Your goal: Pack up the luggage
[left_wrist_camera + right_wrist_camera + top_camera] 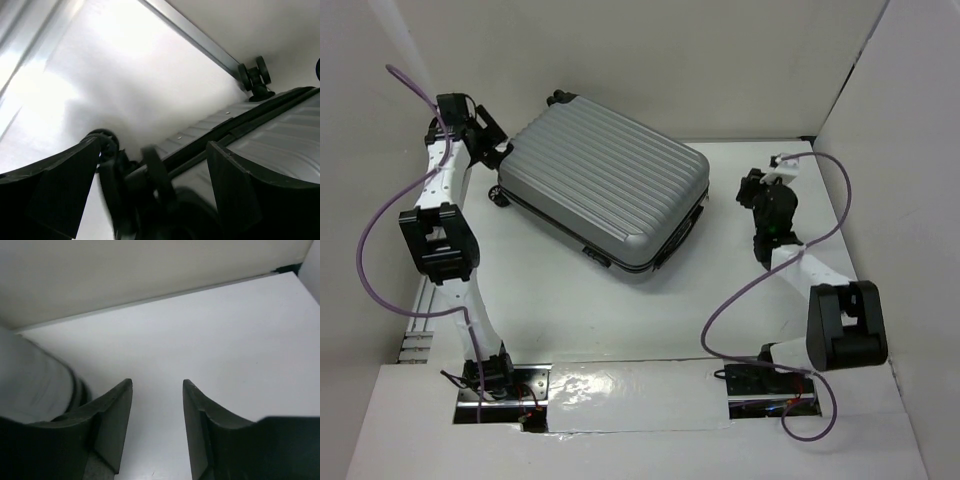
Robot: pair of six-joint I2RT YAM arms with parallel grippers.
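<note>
The luggage (605, 190), a silver-grey ribbed hard-shell suitcase, lies closed and flat on the white table, turned at an angle. My left gripper (490, 148) is at its far left end by the black wheels. In the left wrist view the gripper (154, 145) is open, and its fingers stand on either side of a black wheel (155, 172). The shell (280, 140) and a second wheel (255, 77) lie beyond. My right gripper (750, 188) is just right of the suitcase, open and empty (156, 382) above the bare table. The suitcase edge (30, 385) shows at its left.
White walls close in the table (620, 320) at the back, left and right. Purple cables (380, 220) loop off both arms. The back wall's foot (150, 300) lies a short way beyond the right gripper.
</note>
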